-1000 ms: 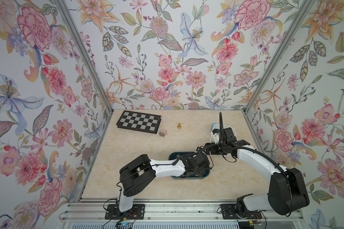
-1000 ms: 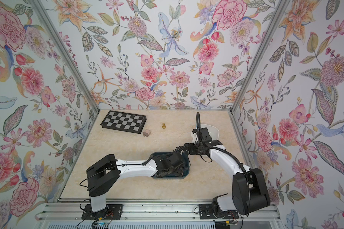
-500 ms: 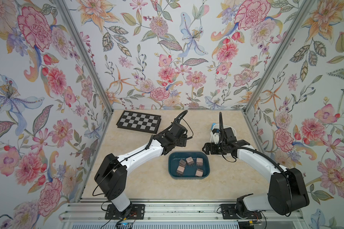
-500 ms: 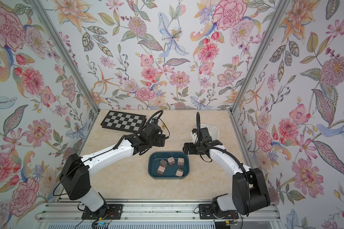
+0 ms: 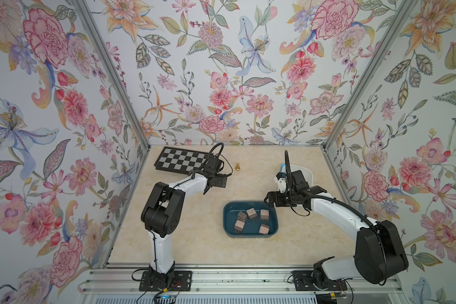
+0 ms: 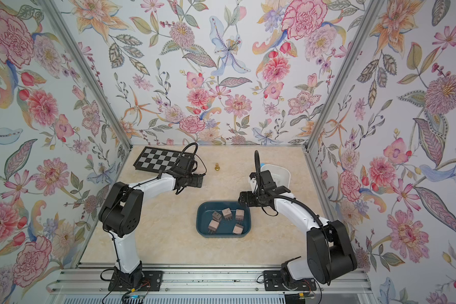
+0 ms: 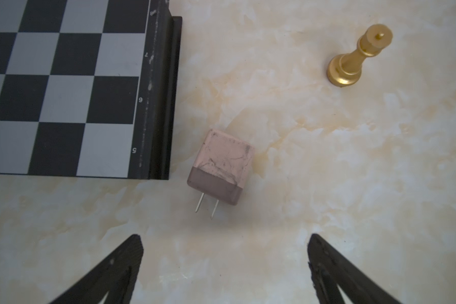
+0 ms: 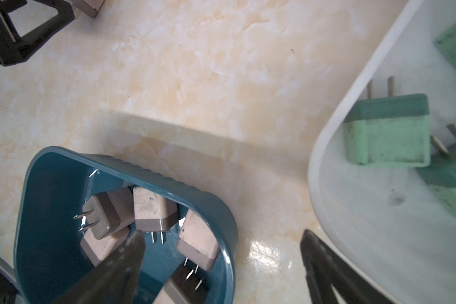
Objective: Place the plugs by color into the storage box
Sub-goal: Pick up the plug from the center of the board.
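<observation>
A dusty pink plug [image 7: 220,165] lies on the table beside the chessboard's corner, prongs pointing toward my left gripper [image 7: 225,239], which is open and short of it. In both top views the left gripper [image 5: 219,181] covers that plug. The teal storage box [image 5: 250,235] holds several pink plugs [image 5: 251,212]. My right gripper [image 8: 223,234] is open and empty, one finger over the teal box [image 8: 142,164], the other near the white box [image 8: 340,105] holding green plugs [image 8: 390,136].
A chessboard [image 5: 181,160] lies at the back left, its edge [image 7: 166,105] close to the loose plug. A gold chess piece [image 7: 358,56] stands on the table further right of it. The right arm [image 5: 334,210] hides much of the white box [image 5: 307,171].
My left arm has swung from inside the teal box back to the spot beside the chessboard, and its jaws have opened wider. The right arm has moved slightly left, toward the teal box.
</observation>
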